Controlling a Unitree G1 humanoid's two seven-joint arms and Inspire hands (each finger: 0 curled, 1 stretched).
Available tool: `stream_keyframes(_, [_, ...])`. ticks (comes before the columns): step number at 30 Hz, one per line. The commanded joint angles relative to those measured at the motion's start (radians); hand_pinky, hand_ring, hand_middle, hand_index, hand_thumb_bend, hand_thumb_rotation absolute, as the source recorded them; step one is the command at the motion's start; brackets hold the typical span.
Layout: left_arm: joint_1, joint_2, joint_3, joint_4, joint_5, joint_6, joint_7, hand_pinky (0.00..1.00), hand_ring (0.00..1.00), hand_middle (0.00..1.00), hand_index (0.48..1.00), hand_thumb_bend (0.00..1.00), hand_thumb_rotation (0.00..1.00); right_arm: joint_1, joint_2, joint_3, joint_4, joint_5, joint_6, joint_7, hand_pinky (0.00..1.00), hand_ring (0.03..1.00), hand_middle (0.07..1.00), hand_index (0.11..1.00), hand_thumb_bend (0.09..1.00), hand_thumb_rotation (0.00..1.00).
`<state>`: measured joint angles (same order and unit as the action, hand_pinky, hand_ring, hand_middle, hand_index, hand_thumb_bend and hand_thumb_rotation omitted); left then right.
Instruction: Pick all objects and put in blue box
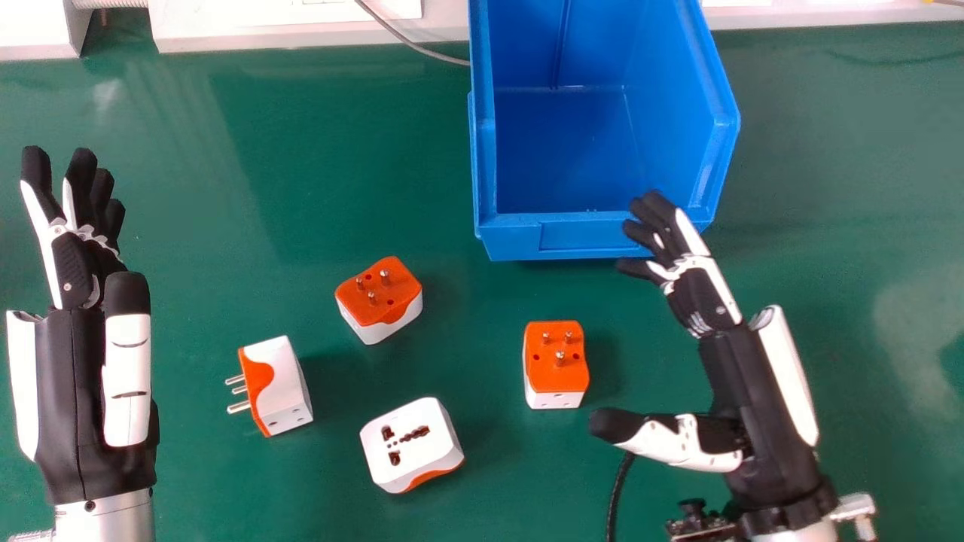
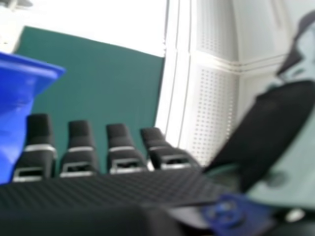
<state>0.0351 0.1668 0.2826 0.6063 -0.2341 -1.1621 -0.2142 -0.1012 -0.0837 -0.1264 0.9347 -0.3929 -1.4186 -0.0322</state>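
Note:
My left hand (image 1: 75,263) is open at the left of the head view, left of the adapters. My right hand (image 1: 704,301) is open in front of the blue box (image 1: 606,235), its fingertips by the box's front right corner. In the right hand view the right hand (image 2: 123,157) has extended fingers beside the blue box (image 2: 15,93). Four-sided clusters aside, the adapters lie apart: one orange-topped adapter (image 1: 380,297) in the middle, another orange-topped adapter (image 1: 556,365) left of my right thumb, a sideways adapter (image 1: 279,388) with pins leftward, and a white-topped adapter (image 1: 413,444) nearest. The box interior shows bare.
The green table (image 1: 188,188) spreads around the adapters and box. A grey cable (image 1: 410,41) runs to the box's left side, and a black cable (image 1: 617,489) lies near my right thumb. A white ledge (image 1: 301,26) borders the far edge.

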Motion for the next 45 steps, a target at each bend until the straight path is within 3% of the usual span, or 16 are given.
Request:
stream_keyframes(1, [-0.006, 0.002, 0.002, -0.014, 0.01, -0.013, 0.004, 1.0, 1.0, 1.0, 1.0, 0.58, 0.93, -0.036, -0.017, -0.006, -0.033, -0.063, 0.02, -0.056, 0.77, 0.897, 0.935, 0.941, 0.861, 0.51])
stream_keyframes(4, [-0.009, 0.002, 0.002, -0.009, 0.008, -0.015, 0.003, 1.0, 1.0, 1.0, 1.0, 0.58, 0.93, -0.055, -0.042, 0.012, -0.038, -0.132, 0.058, -0.118, 0.77, 0.903, 0.944, 0.951, 0.892, 0.51])
stream_keyframes(8, [-0.013, -0.005, -0.001, -0.009, 0.016, -0.02, 0.008, 1.0, 1.0, 1.0, 1.0, 0.59, 0.93, -0.098, -0.104, 0.066, -0.036, -0.228, 0.151, -0.19, 0.79, 0.92, 0.957, 0.963, 0.928, 0.5])
stream_keyframes(13, [-0.024, -0.003, 0.0, 0.011, 0.014, -0.031, 0.007, 1.0, 1.0, 1.0, 1.0, 0.59, 0.93, -0.172, -0.189, 0.146, -0.015, -0.327, 0.271, -0.302, 0.8, 0.926, 0.961, 0.967, 0.941, 0.5])
stream_keyframes(28, [-0.046, -0.003, 0.004, 0.037, 0.013, -0.047, 0.009, 1.0, 1.0, 1.0, 1.0, 0.6, 0.93, -0.401, -0.368, 0.374, 0.167, -0.334, 0.39, -0.272, 0.82, 0.918, 0.937, 0.939, 1.0, 0.38])
stream_keyframes(45, [-0.055, -0.004, 0.001, 0.047, 0.022, -0.05, 0.017, 1.0, 1.0, 1.0, 1.0, 0.59, 0.94, -0.532, -0.365, 0.538, 0.262, -0.345, 0.486, -0.218, 0.77, 0.877, 0.937, 0.939, 1.0, 0.35])
